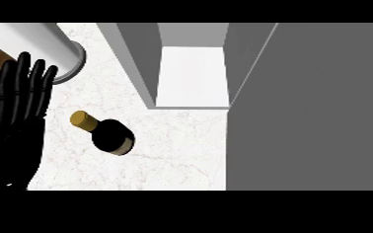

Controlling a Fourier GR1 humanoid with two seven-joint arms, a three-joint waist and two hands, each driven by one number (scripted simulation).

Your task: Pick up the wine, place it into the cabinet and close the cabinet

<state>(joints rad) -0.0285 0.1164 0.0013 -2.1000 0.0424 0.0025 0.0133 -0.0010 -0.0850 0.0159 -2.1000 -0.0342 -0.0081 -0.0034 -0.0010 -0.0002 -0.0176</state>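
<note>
Wine bottle stands on the marble surface, in front of the open cabinet. Left hand rests at the left edge, fingers straight, holding nothing.

White marble counter — grey panel at right.

Kitchen: marble counter, open cabinet, wine bottle.
</note>
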